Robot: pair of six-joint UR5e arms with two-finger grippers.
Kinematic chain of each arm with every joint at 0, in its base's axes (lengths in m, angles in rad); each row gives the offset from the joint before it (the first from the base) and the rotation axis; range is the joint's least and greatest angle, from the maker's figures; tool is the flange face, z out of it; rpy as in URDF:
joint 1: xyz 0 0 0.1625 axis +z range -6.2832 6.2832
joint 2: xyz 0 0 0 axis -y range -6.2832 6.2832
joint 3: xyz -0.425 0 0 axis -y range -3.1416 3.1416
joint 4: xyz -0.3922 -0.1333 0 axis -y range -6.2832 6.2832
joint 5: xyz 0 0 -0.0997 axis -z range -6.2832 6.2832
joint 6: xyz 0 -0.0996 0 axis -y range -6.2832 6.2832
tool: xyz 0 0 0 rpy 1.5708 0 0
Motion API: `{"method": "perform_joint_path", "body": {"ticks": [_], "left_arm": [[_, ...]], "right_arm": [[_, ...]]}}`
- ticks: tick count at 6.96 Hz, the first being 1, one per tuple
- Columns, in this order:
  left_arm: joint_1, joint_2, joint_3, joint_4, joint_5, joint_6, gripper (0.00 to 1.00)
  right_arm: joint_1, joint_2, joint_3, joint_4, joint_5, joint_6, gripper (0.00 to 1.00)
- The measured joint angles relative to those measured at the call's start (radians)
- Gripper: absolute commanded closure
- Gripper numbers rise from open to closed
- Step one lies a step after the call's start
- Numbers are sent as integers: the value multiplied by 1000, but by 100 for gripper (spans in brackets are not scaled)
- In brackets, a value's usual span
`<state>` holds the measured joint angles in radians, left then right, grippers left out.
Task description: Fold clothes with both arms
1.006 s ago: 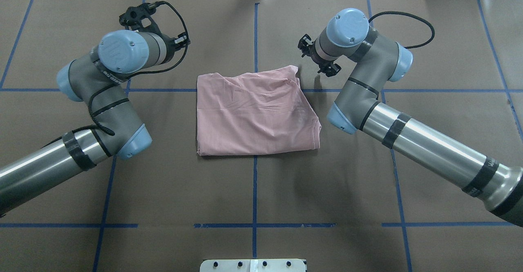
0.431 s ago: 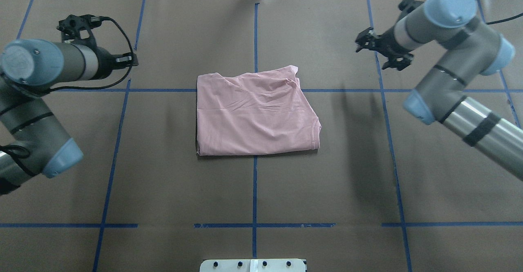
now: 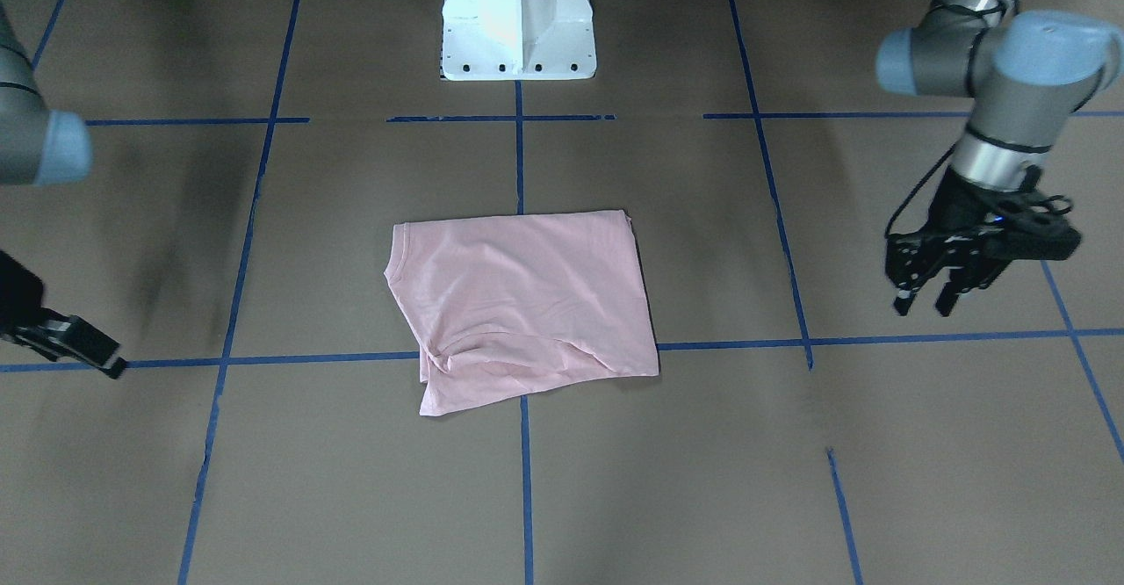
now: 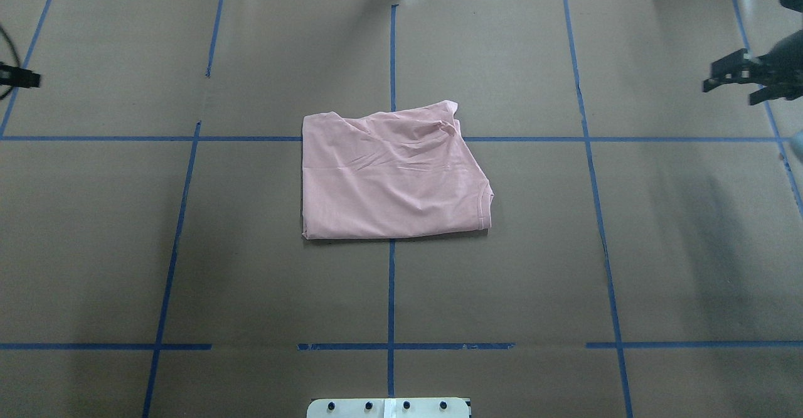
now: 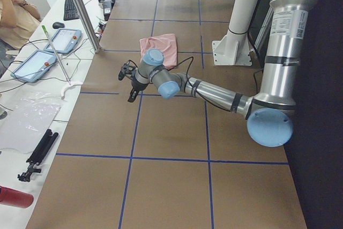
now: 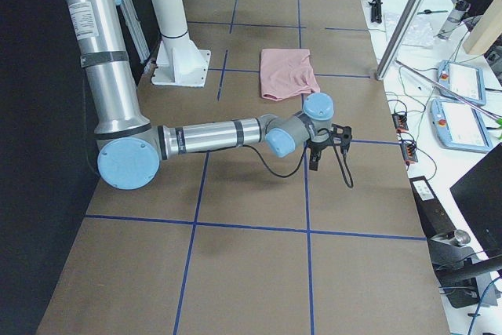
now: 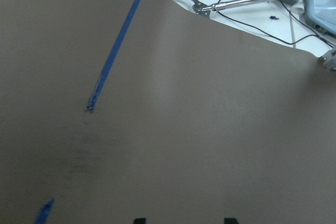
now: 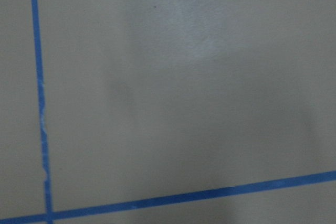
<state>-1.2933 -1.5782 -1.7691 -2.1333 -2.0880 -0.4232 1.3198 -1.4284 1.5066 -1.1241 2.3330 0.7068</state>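
Pink T-shirt [image 4: 392,176] is sitting smack in the middle of the bench [image 4: 251,261], across the centre line of blue tape [image 4: 391,292]. It's doubled up into a rough rectangle with the plain side up. The stitched hem [image 4: 484,199] pokes out at the near right corner in the overhead view. The near and left edges look crisp, but the far edge is rumpled and one far corner [image 4: 448,109] juts out past the rest.

Neither hand is on it. The left hand [image 3: 922,306] hangs above the bench way out on the robot's left, fingers apart and holding nothing. Its wrist view shows just two fingertips [image 7: 139,220] spread wide over bare bench. The right hand [image 4: 729,93] is out at the opposite end, well apart from the shirt. Its two fingers look spread too, with nothing between them, and its own wrist view sees only bench and tape.

My read: this is the gap after a fold, with both hands parked wide — either the job's basically done or there's one more fold to go. Can't tell which from here. If there is another fold, both hands need to come in together, each pinch one corner of the same edge, and carry it over evenly so the packet doesn't skew. That bunched far edge is where I'd be careful — the layers there aren't lined up, so a pinch could catch only the top one.
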Motion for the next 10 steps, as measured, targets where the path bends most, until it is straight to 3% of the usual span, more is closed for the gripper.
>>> {"method": "perform_joint_path", "body": {"ticks": [1,3,4,6,8,10], "left_arm": [[-162,47,-3,94,-115,234,44],[-323,63,-57,395,-198,474,36],[-351,64,-71,494,-207,513,0],[-366,69,-82,588,-215,531,0],[-368,74,-86,604,-216,526,0],[-368,85,-61,599,-235,461,0]], "right_arm": [[103,-50,6,-72,21,-214,0],[244,-79,25,-230,26,-501,0],[257,-83,32,-286,20,-562,0],[230,-88,65,-377,16,-620,0],[199,-104,175,-526,-25,-636,0],[189,-124,211,-569,-43,-638,0]]}}
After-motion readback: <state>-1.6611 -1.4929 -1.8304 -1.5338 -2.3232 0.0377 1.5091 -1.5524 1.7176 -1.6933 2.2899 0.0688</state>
